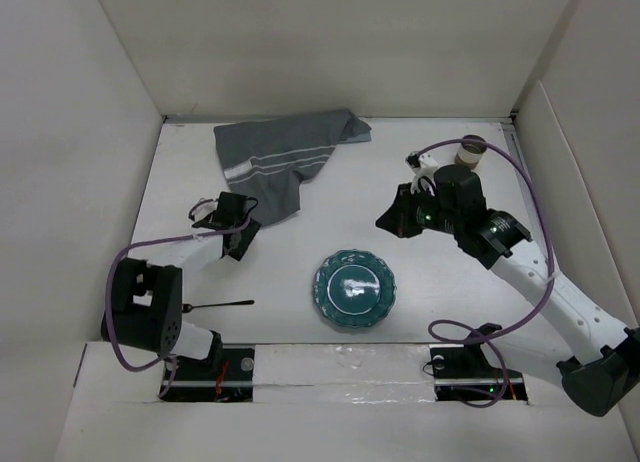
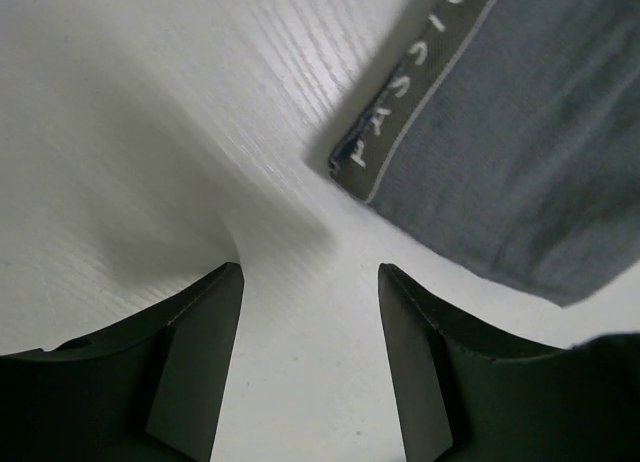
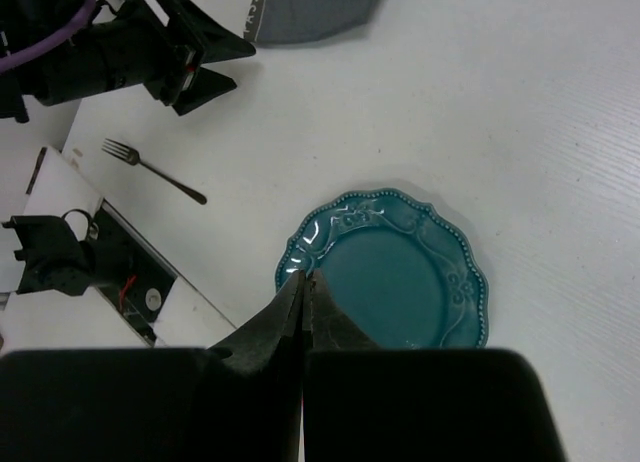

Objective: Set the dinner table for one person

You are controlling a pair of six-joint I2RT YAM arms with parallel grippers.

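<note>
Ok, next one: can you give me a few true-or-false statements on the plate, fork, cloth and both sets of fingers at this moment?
1. The teal plate lies on the white table with nothing on it. True.
2. The left fingers are shut on the grey cloth. False: they are open and empty, and the cloth's corner lies just ahead of them.
3. The fork rests on the plate. False: it lies on the table, apart from the plate, near the left arm's base.
4. The right fingers are shut with nothing held. True.
</note>
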